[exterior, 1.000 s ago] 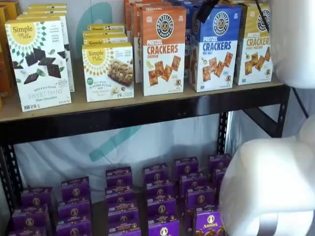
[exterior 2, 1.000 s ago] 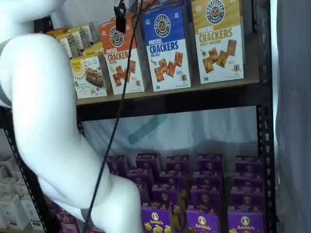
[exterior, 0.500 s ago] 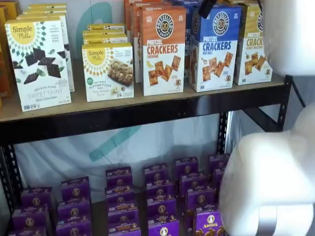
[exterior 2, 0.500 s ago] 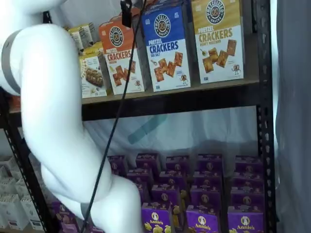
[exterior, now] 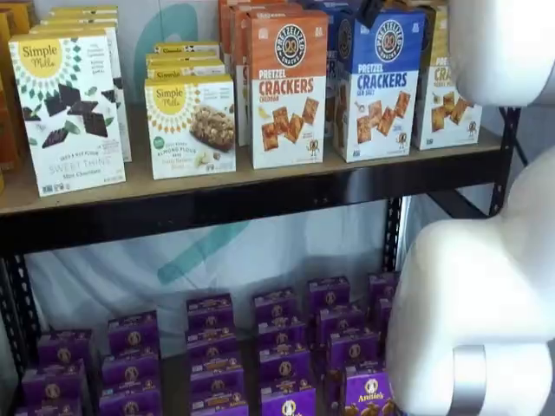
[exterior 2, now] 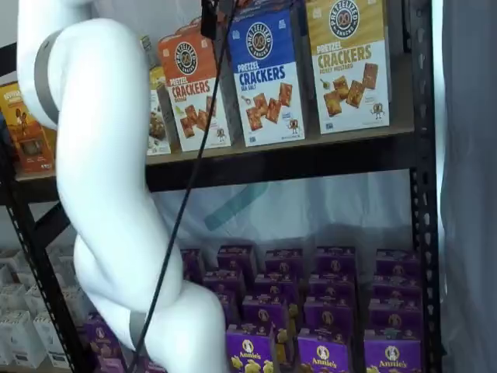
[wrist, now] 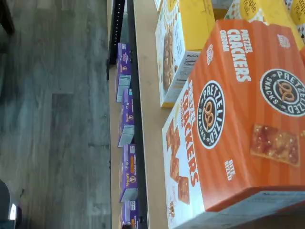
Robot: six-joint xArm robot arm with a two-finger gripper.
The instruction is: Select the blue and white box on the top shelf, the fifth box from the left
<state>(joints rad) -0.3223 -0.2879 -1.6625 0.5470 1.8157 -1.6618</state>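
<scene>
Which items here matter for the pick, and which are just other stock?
Job:
- blue and white box
- top shelf
- gripper, state unclear

Other stock:
- orange Cheddar crackers box
- yellow-topped crackers box
- Simple Mills boxes
- purple Annie's boxes

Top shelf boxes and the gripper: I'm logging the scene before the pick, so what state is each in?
blue and white box: upright, front row of the top shelf, not gripped.
orange Crackers box: upright, beside it.
yellow-topped crackers box: upright, on its other side.
gripper: only a black finger tip shows; grips nothing visible.
</scene>
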